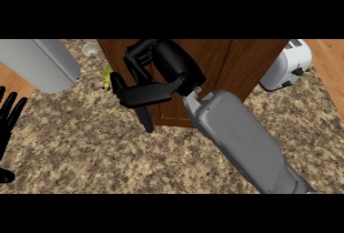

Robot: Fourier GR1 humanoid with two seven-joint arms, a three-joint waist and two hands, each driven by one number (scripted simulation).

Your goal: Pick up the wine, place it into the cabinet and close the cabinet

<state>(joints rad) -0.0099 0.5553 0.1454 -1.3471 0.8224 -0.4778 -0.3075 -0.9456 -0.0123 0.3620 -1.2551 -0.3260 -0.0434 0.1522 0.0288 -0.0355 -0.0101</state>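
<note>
Where right hand [158,75] covers cabinet [235,68] | wine unseen | left hand [8,118] cropped

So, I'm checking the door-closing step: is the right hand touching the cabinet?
Cannot tell. In the head view the right hand overlaps the wooden cabinet, but no contact or gap shows plainly.

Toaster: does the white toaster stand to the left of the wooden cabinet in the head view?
No, the toaster stands at the right of the cabinet, near the view's upper right.
</note>
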